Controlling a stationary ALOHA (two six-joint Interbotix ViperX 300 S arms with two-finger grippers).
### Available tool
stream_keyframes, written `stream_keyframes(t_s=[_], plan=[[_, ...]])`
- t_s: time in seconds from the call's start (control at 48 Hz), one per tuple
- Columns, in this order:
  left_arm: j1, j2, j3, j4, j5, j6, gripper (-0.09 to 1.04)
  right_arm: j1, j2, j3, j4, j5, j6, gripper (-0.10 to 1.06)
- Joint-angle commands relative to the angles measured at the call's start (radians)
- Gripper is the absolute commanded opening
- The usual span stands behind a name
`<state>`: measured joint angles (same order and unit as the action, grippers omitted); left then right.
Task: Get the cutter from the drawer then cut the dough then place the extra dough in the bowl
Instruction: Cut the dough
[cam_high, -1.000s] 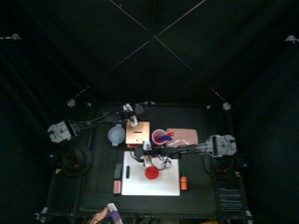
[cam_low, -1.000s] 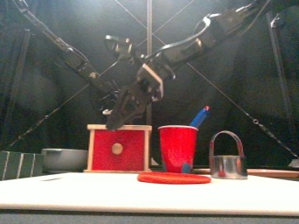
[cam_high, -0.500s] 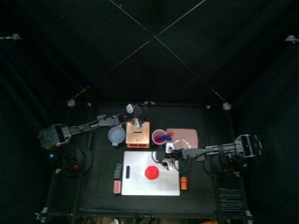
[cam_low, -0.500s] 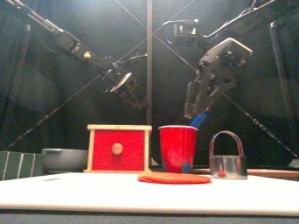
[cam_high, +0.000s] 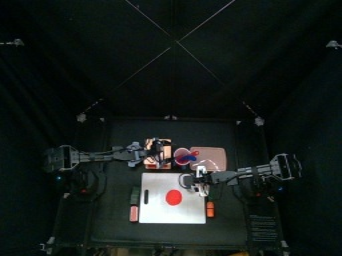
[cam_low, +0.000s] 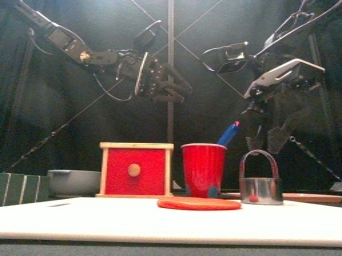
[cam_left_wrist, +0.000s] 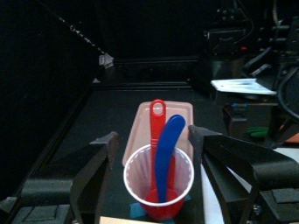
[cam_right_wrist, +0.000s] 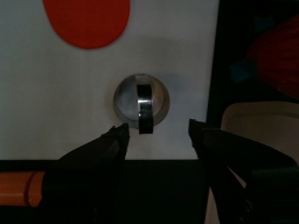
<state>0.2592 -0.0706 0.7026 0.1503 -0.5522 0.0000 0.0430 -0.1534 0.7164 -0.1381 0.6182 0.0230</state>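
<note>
Cutting board (cam_high: 155, 210) lies flat at the tabletop's front edge, approx centred. A small orange piece (cam_high: 134, 213) is at its left edge and another (cam_high: 210, 208) at its right edge; too small to tell what they are. Dough (cam_low: 201, 203), a flat red disc, is mid-board, uncut, w/ nothing touching it. Cutter (cam_low: 259, 180) stands upright on the board near its back edge, right of the dough and apart from it, wire handle arched over the top.

Right gripper (cam_right_wrist: 160, 131) hangs over the cutter, fingertips just at the top of its handle in the front view. Jaws are wide, one each side of the cutter from above, gripping nothing.

Behind the board, toward the tabletop's back edge, left to right: blue-grey bowl (cam_low: 74, 181), wooden box (cam_low: 138, 170) w/ its red drawer front flush, red cup (cam_low: 205, 168). The cup holds a blue knife (cam_left_wrist: 170, 153) and a red spoon (cam_left_wrist: 156, 140), the knife blade-up and the spoon handle-up. The bowl's inside doesn't show. Pink tray (cam_high: 214, 155) sits beyond the cup, toward the back right corner.

Left gripper (cam_left_wrist: 156, 134) is high over the cup, jaws spread wide and holding nothing, the cup btwn them in the wrist view.
</note>
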Motion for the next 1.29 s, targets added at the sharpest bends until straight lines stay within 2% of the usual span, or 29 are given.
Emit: stream_keyframes(t_s=[0.021,0.208,0.417,0.521,0.667,0.896,1.062,1.292], plan=[[-0.006,-0.020,0.052,-0.026,-0.143,0.002,0.98,0.005,-0.002,-0.021,0.000,-0.029,-0.002,0.89],[-0.008,-0.020,0.127,-0.083,-0.230,0.008,0.98,0.015,0.005,-0.029,0.000,-0.037,-0.002,0.84],[-0.020,-0.020,0.155,-0.112,-0.230,0.008,0.98,0.015,0.032,-0.044,-0.002,-0.048,-0.005,0.65],[-0.020,-0.020,0.156,-0.123,-0.230,0.008,0.98,0.023,0.055,-0.061,-0.014,-0.038,-0.005,0.61],[-0.020,-0.020,0.158,-0.127,-0.230,0.008,0.98,0.043,0.063,-0.091,-0.041,0.006,0.002,0.60],[-0.029,-0.020,0.183,-0.146,-0.230,0.006,0.98,0.091,0.067,-0.187,-0.038,0.048,0.020,0.60],[-0.032,-0.020,0.207,-0.172,-0.230,0.006,0.98,0.103,0.117,-0.268,-0.023,0.038,0.023,0.60],[-0.043,-0.021,0.216,-0.179,-0.230,0.008,0.98,0.103,0.227,-0.387,0.031,0.071,0.028,0.60]])
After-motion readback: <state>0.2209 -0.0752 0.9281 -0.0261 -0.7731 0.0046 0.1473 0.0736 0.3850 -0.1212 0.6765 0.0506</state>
